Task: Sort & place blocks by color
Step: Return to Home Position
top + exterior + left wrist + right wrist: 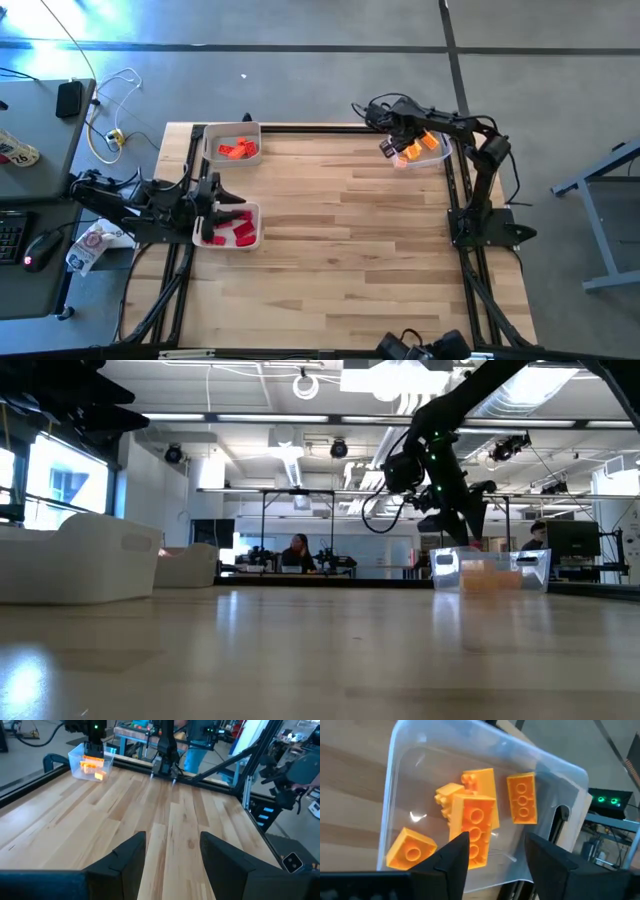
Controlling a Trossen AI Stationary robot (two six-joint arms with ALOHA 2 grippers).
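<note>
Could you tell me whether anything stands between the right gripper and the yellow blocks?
Nothing visible does. The right gripper hangs open straight above the lidless clear tub, with the yellow blocks lying uncovered on its floor. The left gripper waits open by the white trays.

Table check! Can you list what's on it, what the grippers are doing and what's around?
Surface: wooden table, bare in the middle.
Job's things: red blocks in white tray, orange blocks in second white tray, yellow blocks in clear tub.
Clutter: nothing seen.
Grippers: left gripper open, empty, by the trays; right gripper open over the tub.
Cables: white cable on floor.
Surroundings: person seated beyond the table.
</note>
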